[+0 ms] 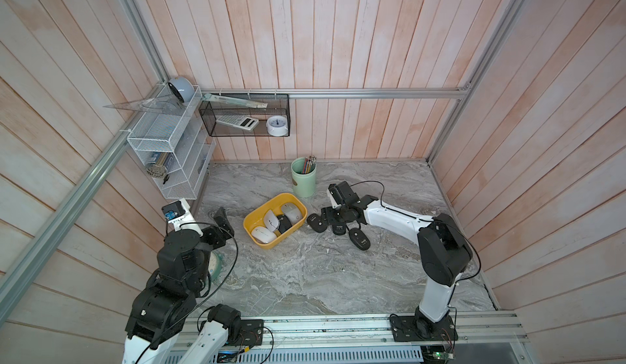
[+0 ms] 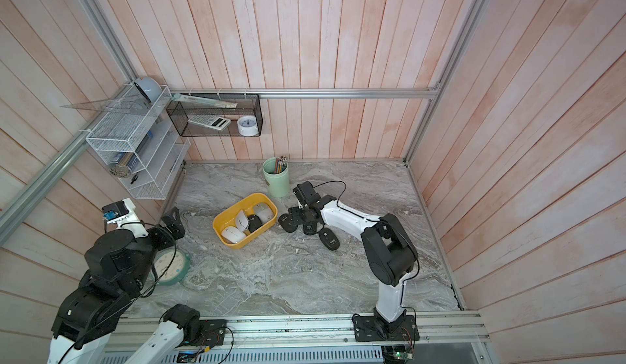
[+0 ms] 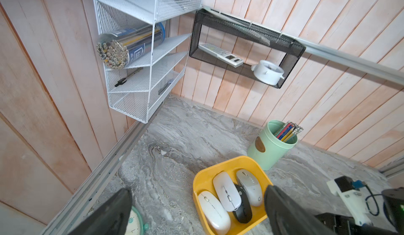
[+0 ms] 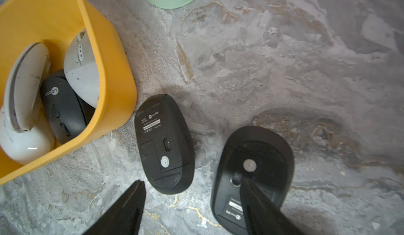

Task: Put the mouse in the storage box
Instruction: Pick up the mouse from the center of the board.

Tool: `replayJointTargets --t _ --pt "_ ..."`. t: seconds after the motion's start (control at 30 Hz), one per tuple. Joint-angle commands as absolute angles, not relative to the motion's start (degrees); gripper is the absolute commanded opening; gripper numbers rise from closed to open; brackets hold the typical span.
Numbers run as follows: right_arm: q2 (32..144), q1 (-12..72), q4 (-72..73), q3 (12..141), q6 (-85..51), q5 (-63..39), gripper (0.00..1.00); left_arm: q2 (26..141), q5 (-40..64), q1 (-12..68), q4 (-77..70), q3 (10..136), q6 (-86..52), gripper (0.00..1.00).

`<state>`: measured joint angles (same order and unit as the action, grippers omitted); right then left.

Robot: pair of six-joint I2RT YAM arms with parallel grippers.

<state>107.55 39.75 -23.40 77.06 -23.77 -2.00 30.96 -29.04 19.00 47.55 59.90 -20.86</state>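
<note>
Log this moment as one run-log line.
left tool: open, empty | right tool: open, empty | storage box: four mice inside | black mice: three outside, near right tool

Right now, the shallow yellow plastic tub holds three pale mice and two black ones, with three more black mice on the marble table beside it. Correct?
No. The shallow yellow plastic tub holds three pale mice and only one black mouse, as the left wrist view shows. Three more black mice do lie on the marble table beside it.
</note>
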Motion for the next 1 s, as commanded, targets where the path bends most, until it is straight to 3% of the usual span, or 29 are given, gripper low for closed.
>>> replayJointTargets --t 0.0,0.53,0.73,0.97 --pt "109.99 40.78 -28.13 80.97 -23.46 -3.65 0.74 29.50 -29.59 18.79 43.84 56.90 -19.29 1.00" --pt "120.43 42.18 -30.80 88.21 -24.04 -4.67 0.73 30.02 -28.41 18.37 42.89 55.28 -19.56 1.00" --pt "123.25 42.88 -32.45 89.85 -23.08 -2.83 0.65 30.24 -28.00 18.06 42.89 55.26 -19.58 1.00" --pt "123.92 43.63 -33.84 90.62 -22.29 -1.98 0.48 30.74 -27.52 17.57 42.80 55.28 -19.62 1.00"
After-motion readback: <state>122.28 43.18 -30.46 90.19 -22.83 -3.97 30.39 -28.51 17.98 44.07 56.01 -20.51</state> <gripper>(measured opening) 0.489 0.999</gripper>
